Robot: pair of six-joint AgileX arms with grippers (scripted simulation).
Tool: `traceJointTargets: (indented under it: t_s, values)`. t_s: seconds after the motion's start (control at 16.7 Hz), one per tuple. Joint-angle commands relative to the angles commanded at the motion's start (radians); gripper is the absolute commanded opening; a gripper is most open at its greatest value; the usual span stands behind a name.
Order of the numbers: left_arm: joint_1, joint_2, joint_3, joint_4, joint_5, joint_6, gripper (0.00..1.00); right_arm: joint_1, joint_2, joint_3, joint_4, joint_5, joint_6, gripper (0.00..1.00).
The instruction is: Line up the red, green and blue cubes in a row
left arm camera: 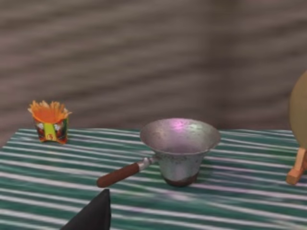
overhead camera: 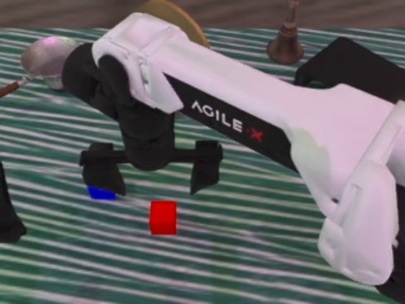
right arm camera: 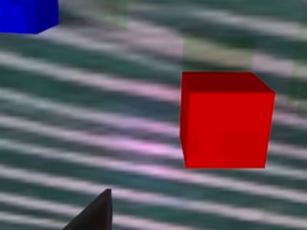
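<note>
Right gripper (overhead camera: 154, 170) wide open, empty, hovering above table (overhead camera: 253, 253) between blue cube (overhead camera: 101, 193) and red cube (overhead camera: 163, 217). Green cube hidden. Left gripper parked at left edge. Centre over red cube, descend straight, close squarely.

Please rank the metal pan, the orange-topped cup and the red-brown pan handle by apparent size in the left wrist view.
1. Metal pan, nearest the camera, so partly perspective.
2. Pan handle.
3. Orange-topped cup, farther back; it looks close to the handle, so their order is unsure.
</note>
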Motion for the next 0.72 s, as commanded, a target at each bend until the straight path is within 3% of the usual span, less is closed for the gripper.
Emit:
traceJointTargets:
  t_s: [0.36, 0.54, 0.72]
  values:
    - [0.000, 0.000, 0.000, 0.000, 0.000, 0.000, 1.00, -0.033, -0.027, -0.042, 0.000, -0.018, -0.064, 1.00]
    - [0.000, 0.000, 0.000, 0.000, 0.000, 0.000, 1.00, -0.103, -0.089, -0.140, 0.005, -0.053, -0.225, 1.00]
    - [0.000, 0.000, 0.000, 0.000, 0.000, 0.000, 1.00, -0.208, -0.176, -0.289, 0.028, -0.091, -0.478, 1.00]
